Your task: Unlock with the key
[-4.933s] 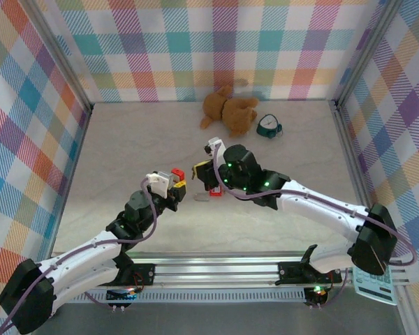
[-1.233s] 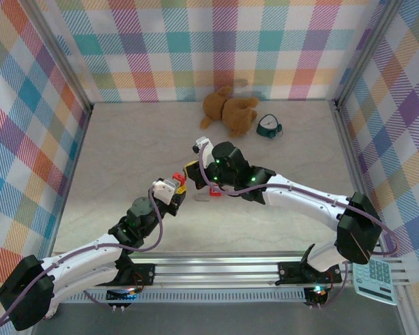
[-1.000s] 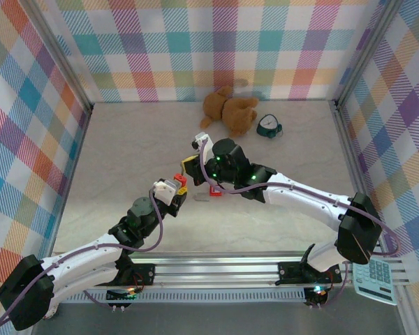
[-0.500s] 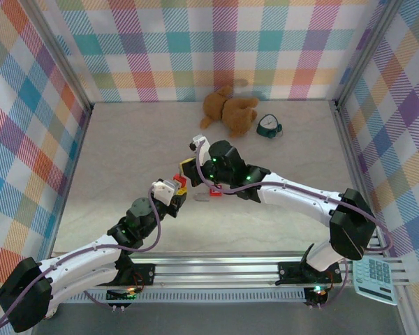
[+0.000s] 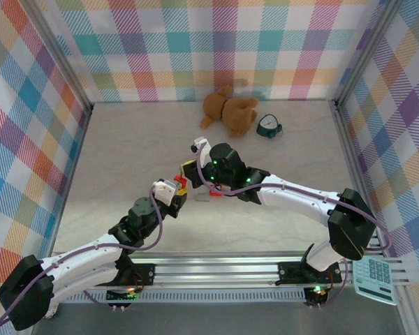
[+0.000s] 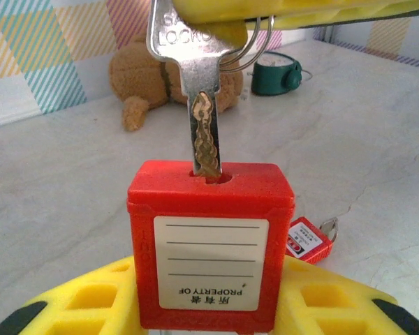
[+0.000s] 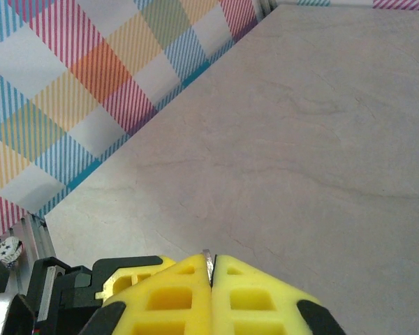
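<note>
A red padlock point(image 6: 211, 237) with a white label stands between the yellow fingers point(image 6: 91, 300) of my left gripper point(image 6: 209, 286), which is shut on it. The silvery key point(image 6: 204, 132) comes down from above, its tip in the keyhole on the padlock's top face. My right gripper point(image 7: 211, 269) is shut on the key's head; a thin metal edge point(image 7: 207, 262) shows between its pads. From above, the two grippers meet mid-table: left gripper point(image 5: 176, 191), padlock point(image 5: 179, 182), right gripper point(image 5: 188, 171).
A second red padlock point(image 6: 309, 239) lies on the table just right of the grippers, seen from above as padlock point(image 5: 213, 193). A brown teddy bear point(image 5: 227, 110) and a green object point(image 5: 269, 125) lie at the back. A calculator point(image 5: 373, 276) sits at the near right corner.
The right gripper has shifted slightly down toward the left gripper with the key. The left arm has moved a little with the padlock.
</note>
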`<action>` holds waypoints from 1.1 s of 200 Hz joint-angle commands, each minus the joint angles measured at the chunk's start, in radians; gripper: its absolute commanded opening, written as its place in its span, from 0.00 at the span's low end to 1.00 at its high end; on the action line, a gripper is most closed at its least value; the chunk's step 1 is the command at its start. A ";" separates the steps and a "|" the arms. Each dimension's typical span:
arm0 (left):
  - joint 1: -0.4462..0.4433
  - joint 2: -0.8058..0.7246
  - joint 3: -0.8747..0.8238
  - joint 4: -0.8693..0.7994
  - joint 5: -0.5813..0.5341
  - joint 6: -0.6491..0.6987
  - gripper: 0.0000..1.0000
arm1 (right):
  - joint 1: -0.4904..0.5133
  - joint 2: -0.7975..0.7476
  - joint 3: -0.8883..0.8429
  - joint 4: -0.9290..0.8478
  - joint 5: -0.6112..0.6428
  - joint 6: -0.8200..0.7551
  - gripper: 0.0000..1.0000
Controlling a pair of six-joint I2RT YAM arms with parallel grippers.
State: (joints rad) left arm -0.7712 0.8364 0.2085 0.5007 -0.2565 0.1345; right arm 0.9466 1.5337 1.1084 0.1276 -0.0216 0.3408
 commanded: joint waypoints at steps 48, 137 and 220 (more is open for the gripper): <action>-0.010 0.011 0.087 0.080 -0.057 -0.079 0.12 | 0.050 0.003 -0.042 -0.016 0.064 0.004 0.00; -0.008 -0.013 0.137 0.042 -0.031 -0.099 0.12 | 0.079 0.016 -0.050 -0.076 0.079 -0.027 0.00; -0.010 -0.061 0.149 0.036 0.011 0.045 0.12 | 0.078 0.029 -0.050 -0.106 0.028 0.015 0.00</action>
State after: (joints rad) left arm -0.7719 0.8265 0.2810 0.3637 -0.2535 0.1207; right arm 1.0027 1.5337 1.0809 0.1322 0.0784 0.3305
